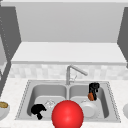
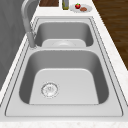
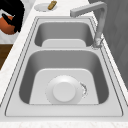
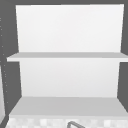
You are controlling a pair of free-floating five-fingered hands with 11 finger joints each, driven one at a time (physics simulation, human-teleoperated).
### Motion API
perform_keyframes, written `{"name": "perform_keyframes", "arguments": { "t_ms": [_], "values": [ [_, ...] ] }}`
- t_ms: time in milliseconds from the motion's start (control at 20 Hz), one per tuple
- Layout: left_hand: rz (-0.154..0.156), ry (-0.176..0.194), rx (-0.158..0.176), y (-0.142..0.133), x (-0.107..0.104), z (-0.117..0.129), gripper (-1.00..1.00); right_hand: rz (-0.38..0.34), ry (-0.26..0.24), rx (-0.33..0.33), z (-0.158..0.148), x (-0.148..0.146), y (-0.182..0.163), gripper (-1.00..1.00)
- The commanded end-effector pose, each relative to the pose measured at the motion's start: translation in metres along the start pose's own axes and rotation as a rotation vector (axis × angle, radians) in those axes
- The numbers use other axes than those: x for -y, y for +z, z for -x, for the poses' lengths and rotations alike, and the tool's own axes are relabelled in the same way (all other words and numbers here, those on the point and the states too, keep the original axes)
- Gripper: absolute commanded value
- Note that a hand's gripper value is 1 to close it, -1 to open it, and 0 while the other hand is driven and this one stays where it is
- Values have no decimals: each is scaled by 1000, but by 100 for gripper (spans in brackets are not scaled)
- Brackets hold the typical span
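While my right hand (image 1: pixel 94 88) hangs right of centre in the front view, its fingers curl round a small orange ball (image 1: pixel 91 96) above the white plate (image 1: pixel 88 109). Round and smooth, it looks light but slippery, so I judge a wrap around its middle safest. My left hand (image 1: pixel 38 110), curled and holding nothing, sits lower left.

Your right hand (image 1: pixel 94 88) is hanging fingers-down, curled, pinching something small. Your left hand (image 1: pixel 38 110) is sitting low and idle, fingers curling loosely inward.
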State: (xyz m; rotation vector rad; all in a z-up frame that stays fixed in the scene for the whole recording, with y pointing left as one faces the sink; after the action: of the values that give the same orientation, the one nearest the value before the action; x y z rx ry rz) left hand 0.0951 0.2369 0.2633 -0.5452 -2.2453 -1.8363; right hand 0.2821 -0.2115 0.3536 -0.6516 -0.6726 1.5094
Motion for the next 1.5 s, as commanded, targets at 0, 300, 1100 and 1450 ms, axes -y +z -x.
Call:
{"name": "perform_keyframes", "arguments": {
  "t_ms": [0, 300, 1100, 1450],
  "values": [
    [0, 0, 0, 0, 0, 0, 0, 0, -35, -33, -3, -7, -38, 100],
    [0, 0, 0, 0, 0, 0, 0, 24, -29, -53, -16, -30, -85, 100],
    [0, 0, 0, 0, 0, 0, 0, 138, -36, -72, -24, -146, -147, 100],
    [0, 0, 0, 0, 0, 0, 0, 135, -28, -54, -17, -162, -181, 100]
  ]
}}
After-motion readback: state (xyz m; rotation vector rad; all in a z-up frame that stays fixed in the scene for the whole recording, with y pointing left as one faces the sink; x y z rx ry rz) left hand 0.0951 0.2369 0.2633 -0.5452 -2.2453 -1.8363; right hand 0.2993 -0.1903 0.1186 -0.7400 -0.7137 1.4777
